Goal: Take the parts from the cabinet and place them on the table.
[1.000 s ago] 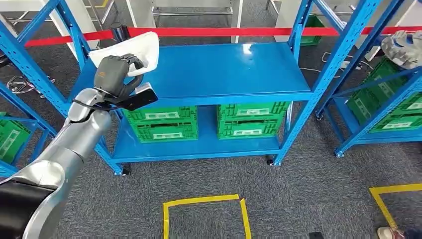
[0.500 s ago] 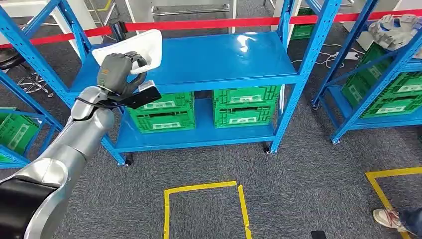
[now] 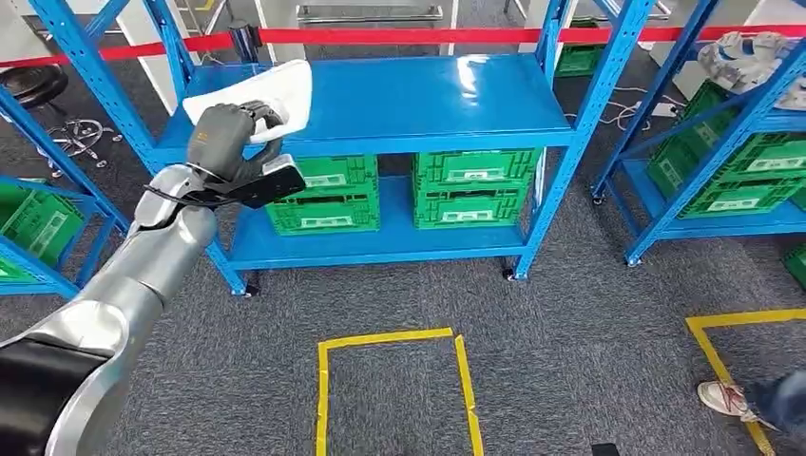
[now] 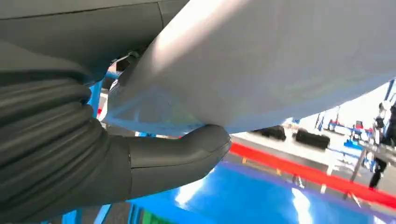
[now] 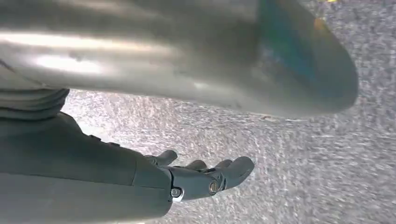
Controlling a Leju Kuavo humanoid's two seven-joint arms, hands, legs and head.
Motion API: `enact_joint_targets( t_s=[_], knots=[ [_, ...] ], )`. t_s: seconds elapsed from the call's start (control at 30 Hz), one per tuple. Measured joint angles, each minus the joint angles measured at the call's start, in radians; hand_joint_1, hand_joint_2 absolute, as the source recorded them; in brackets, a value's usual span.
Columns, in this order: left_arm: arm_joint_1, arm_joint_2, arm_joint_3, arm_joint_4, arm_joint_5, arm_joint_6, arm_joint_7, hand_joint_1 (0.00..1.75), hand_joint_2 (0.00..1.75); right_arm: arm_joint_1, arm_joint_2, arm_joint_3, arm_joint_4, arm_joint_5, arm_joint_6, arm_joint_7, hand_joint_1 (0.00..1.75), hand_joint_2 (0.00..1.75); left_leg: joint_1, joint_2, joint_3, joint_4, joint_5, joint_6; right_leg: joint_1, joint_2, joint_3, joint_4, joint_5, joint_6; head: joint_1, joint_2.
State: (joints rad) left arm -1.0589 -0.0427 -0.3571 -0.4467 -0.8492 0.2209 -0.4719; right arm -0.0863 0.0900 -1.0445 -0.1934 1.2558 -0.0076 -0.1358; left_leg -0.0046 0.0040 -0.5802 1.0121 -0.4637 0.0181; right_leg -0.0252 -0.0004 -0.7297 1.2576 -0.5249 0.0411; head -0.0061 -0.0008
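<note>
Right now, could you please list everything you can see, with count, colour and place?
White part: one, white, held up before the rack's top shelf.
Rack: one, blue, straight ahead.
Crates: two stacks, green, on the rack's lower shelf.
Side racks: blue, left and right, holding more green crates.
Grey part: one, on the right side rack.
Barrier tape: red, behind the rack.
Floor tape: yellow, on grey carpet.
Person's shoe: one, lower right.
Left hand: grips the white part.
Right hand: empty, fingers apart, over the carpet.
</note>
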Motion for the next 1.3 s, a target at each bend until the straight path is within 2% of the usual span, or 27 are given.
enact_joint_targets(
  t_s=[0.03,0.07,0.1,0.13,0.17,0.2,0.23,0.33,0.57,0.7,0.73,0.77,0.8,0.83,0.87,0.9,0.93,0.97,1.0,1.03,1.07,1.1,1.13,1.2,1.23,1.27,1.3],
  knots=[
    [0.0,0.0,0.0,0.0,0.0,-0.001,-0.002,1.75,1.75,0.0,0.0,0.0,0.0,0.0,-0.002,-0.001,0.0,0.0,0.002,0.0,-0.008,0.009,0.002,-0.003,0.0,0.0,0.064,-0.096,0.03,-0.001,0.0,0.0],
    [-0.003,0.0,0.0,0.0,0.0,-0.002,-0.003,1.75,1.75,-0.001,0.0,0.0,0.0,0.0,-0.003,-0.001,0.0,0.0,0.003,0.001,-0.015,0.02,0.001,-0.006,-0.001,0.0,0.127,-0.191,0.049,-0.003,0.0,0.0],
    [-0.004,0.001,0.0,-0.001,0.001,-0.006,-0.004,1.75,1.75,-0.004,0.0,0.0,0.0,0.002,-0.003,-0.002,0.0,0.0,-0.004,0.001,-0.024,0.024,0.001,-0.014,0.007,0.002,0.128,-0.2,0.031,-0.012,0.0,0.0],
    [-0.005,0.003,0.0,0.0,0.002,-0.012,-0.005,1.75,1.75,-0.002,0.0,0.0,0.0,0.002,-0.005,-0.005,0.0,0.0,-0.003,0.0,-0.027,0.03,0.0,-0.019,0.006,0.004,0.125,-0.208,0.043,-0.024,-0.002,0.0],
    [-0.005,0.004,0.0,0.0,0.002,-0.015,-0.006,1.75,1.75,0.0,0.0,0.0,0.0,0.003,-0.007,-0.007,0.0,0.0,-0.005,0.0,-0.028,0.03,0.002,-0.022,0.005,0.004,0.124,-0.211,0.047,-0.027,-0.002,0.0],
    [-0.006,0.006,0.0,0.0,0.003,-0.021,-0.006,1.75,1.75,0.0,0.002,0.0,0.0,0.005,-0.009,-0.01,0.0,0.0,-0.006,-0.001,-0.029,0.028,0.002,-0.004,0.006,0.003,0.123,-0.212,0.049,-0.026,-0.002,0.0],
    [-0.006,0.007,0.0,0.0,0.003,-0.024,-0.006,1.75,1.75,-0.001,0.002,0.0,0.0,0.008,-0.012,-0.014,0.0,0.0,-0.006,0.0,-0.028,0.026,0.006,-0.006,0.007,0.003,0.123,-0.212,0.052,-0.032,-0.001,0.0],
    [-0.009,0.011,-0.001,-0.001,0.003,-0.038,-0.007,1.75,1.75,0.0,0.002,0.0,0.0,0.012,-0.018,-0.019,0.0,0.0,-0.006,0.001,-0.026,0.016,0.012,-0.014,0.007,0.004,0.121,-0.212,0.055,-0.038,-0.002,0.0],
    [-0.02,0.017,-0.014,0.0,0.006,-0.056,-0.005,1.75,1.75,-0.001,0.006,0.0,0.0,0.008,-0.037,-0.035,0.0,0.0,-0.007,0.0,-0.036,0.017,0.015,-0.014,0.005,0.002,0.118,-0.212,0.06,-0.036,-0.002,0.0],
    [-0.032,0.019,-0.022,0.0,0.013,-0.103,-0.012,1.75,1.75,-0.001,0.009,0.0,0.0,0.006,-0.038,-0.035,0.0,0.0,-0.01,-0.004,-0.037,0.012,0.025,-0.008,0.005,-0.003,0.12,-0.221,0.069,-0.023,-0.002,0.0],
    [-0.033,0.018,-0.023,-0.001,0.013,-0.107,-0.014,1.75,1.75,-0.001,0.009,0.0,0.0,0.002,-0.039,-0.036,0.0,0.0,0.006,-0.005,-0.023,-0.009,0.039,-0.009,0.006,-0.002,0.119,-0.221,0.065,-0.02,-0.002,0.0],
    [-0.037,0.016,-0.024,0.0,0.014,-0.109,-0.014,1.75,1.75,-0.001,0.009,0.0,0.0,0.001,-0.039,-0.036,0.0,0.0,0.005,-0.01,-0.02,-0.018,0.046,-0.006,0.009,0.0,0.111,-0.198,0.041,-0.017,0.001,0.0],
    [-0.041,0.016,-0.025,0.0,0.014,-0.113,-0.015,1.75,1.75,-0.001,0.009,0.0,0.0,0.001,-0.038,-0.036,0.0,0.0,0.005,-0.011,-0.024,-0.019,0.05,-0.002,0.007,0.0,0.083,-0.139,-0.002,-0.015,0.003,0.0],
    [-0.041,0.016,-0.025,0.001,0.014,-0.113,-0.014,1.75,1.75,-0.001,0.009,0.0,0.0,0.0,-0.039,-0.036,0.0,0.0,0.005,-0.015,-0.03,-0.017,0.051,-0.002,0.006,0.0,0.049,-0.062,-0.042,-0.012,0.003,0.0],
    [-0.04,0.017,-0.026,0.003,0.014,-0.114,-0.014,1.75,1.75,0.001,0.008,0.0,0.0,0.0,-0.039,-0.036,0.0,0.0,0.005,-0.021,-0.035,-0.014,0.052,-0.002,0.006,0.0,0.018,0.01,-0.072,-0.009,0.003,0.0],
    [-0.037,0.016,-0.026,0.006,0.015,-0.115,-0.014,1.75,1.75,0.001,0.008,0.0,0.0,0.0,-0.039,-0.036,0.0,0.0,0.005,-0.029,-0.041,-0.009,0.052,-0.003,0.006,0.0,-0.005,0.061,-0.085,-0.007,0.003,0.0],
    [-0.035,0.016,-0.026,0.008,0.014,-0.116,-0.015,1.75,1.75,0.001,0.008,0.0,0.0,-0.001,-0.039,-0.037,0.0,0.0,0.006,-0.038,-0.046,-0.003,0.052,-0.004,0.005,0.0,-0.003,0.06,-0.073,-0.006,0.004,0.0],
    [-0.034,0.016,-0.026,0.009,0.014,-0.117,-0.017,1.75,1.75,0.0,0.008,0.0,0.0,-0.002,-0.038,-0.039,0.0,0.0,0.007,-0.047,-0.051,0.003,0.053,-0.006,0.003,0.0,0.021,0.016,-0.043,-0.005,0.003,0.0],
    [-0.035,0.016,-0.027,0.009,0.013,-0.117,-0.018,1.75,1.75,0.0,0.008,0.0,0.0,-0.003,-0.038,-0.04,0.0,0.0,0.009,-0.056,-0.056,0.01,0.052,-0.009,0.001,0.004,0.062,-0.06,-0.004,-0.003,0.003,0.0],
    [-0.04,0.015,-0.028,0.009,0.013,-0.121,-0.021,1.75,1.75,0.0,0.008,0.0,0.0,-0.007,-0.038,-0.043,0.0,0.0,0.012,-0.067,-0.064,0.022,0.05,-0.016,-0.005,0.022,0.118,-0.163,0.036,0.0,0.003,0.0],
    [-0.043,0.012,-0.031,0.009,0.016,-0.129,-0.025,1.75,1.75,-0.001,0.008,0.0,0.0,-0.008,-0.037,-0.048,0.0,0.0,0.014,-0.075,-0.071,0.03,0.049,-0.023,-0.006,0.057,0.128,-0.184,0.016,-0.002,0.003,0.0],
    [-0.05,0.012,-0.033,0.008,0.022,-0.135,-0.026,1.75,1.75,0.001,0.01,0.0,0.0,-0.009,-0.037,-0.055,0.0,0.0,0.007,-0.087,-0.083,0.041,0.048,-0.032,-0.004,0.087,0.128,-0.196,0.022,-0.006,0.006,0.0],
    [-0.051,0.005,-0.035,0.008,0.024,-0.139,-0.031,1.75,1.75,0.002,0.01,0.0,0.0,-0.009,-0.037,-0.06,0.0,0.0,0.008,-0.097,-0.087,0.036,0.053,-0.037,-0.004,0.069,0.124,-0.185,0.023,-0.023,-0.001,0.0],
    [-0.053,0.004,-0.038,0.008,0.027,-0.143,-0.032,1.75,1.75,-0.002,0.009,0.0,0.0,-0.009,-0.037,-0.071,0.0,0.0,0.011,-0.119,-0.088,0.027,0.064,-0.053,0.002,0.049,0.124,-0.184,0.026,-0.038,0.001,0.0],
    [-0.054,0.005,-0.04,0.008,0.027,-0.144,-0.032,1.75,1.75,-0.006,0.011,0.0,0.0,-0.009,-0.037,-0.072,0.0,0.0,0.011,-0.126,-0.098,0.029,0.066,-0.057,-0.008,0.037,0.124,-0.19,0.032,-0.048,0.002,0.0],
    [-0.056,0.006,-0.041,0.008,0.027,-0.144,-0.032,1.75,1.75,-0.008,0.009,-0.001,0.0,-0.009,-0.036,-0.072,0.0,0.0,0.005,-0.089,-0.103,0.043,0.051,-0.058,-0.007,0.025,0.124,-0.193,0.035,-0.054,-0.002,0.0],
    [-0.059,0.005,-0.042,0.008,0.027,-0.144,-0.031,1.75,1.75,-0.007,0.008,0.0,0.0,-0.009,-0.037,-0.073,0.0,0.0,0.005,-0.051,-0.123,0.089,0.017,-0.062,-0.005,0.018,0.124,-0.196,0.037,-0.06,-0.016,0.0]
  ],
)
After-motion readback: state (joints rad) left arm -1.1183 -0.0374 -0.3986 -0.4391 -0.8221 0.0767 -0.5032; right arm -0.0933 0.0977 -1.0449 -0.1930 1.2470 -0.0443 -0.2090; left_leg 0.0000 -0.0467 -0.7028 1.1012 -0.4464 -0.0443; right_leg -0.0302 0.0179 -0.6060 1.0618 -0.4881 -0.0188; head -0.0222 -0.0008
